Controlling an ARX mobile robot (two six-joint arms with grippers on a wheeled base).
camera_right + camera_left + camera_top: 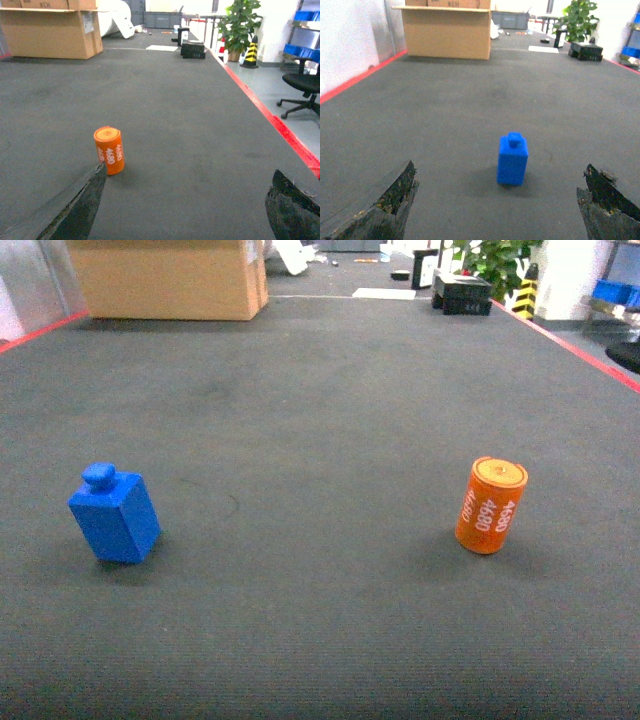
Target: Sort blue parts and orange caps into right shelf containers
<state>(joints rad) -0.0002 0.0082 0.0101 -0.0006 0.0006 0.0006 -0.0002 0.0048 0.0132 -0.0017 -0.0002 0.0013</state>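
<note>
Cap (490,506) and blue part (114,513) stand well apart on the dark grey floor (320,440), the orange cap to the right of the head view and the part to the left. White lettering runs down the cap's side, reading 4680, and it stands upright on its end. Shaped like a small block with a knob on top, the part also stands upright, though it looks tilted from the head camera. Seen from the left wrist, the part (512,160) sits ahead of the left gripper (502,205), roughly centred between the two dark, worn fingers (390,200) at the bottom corners; the jaws are spread wide and touch nothing. From the right wrist, the cap (109,150) stands ahead and toward the left finger (80,210) of the right gripper (187,207), off the middle of the gap; those jaws are likewise released and hold nothing. Farther back, a large cardboard box (168,278) rests on the floor at the left, and a red line (570,340) edges the floor on the right. Beyond that line the right wrist view shows a potted plant (239,25), a black-and-yellow cone (249,50), a black office chair (302,90) and blue bins (305,15) on shelving.
</note>
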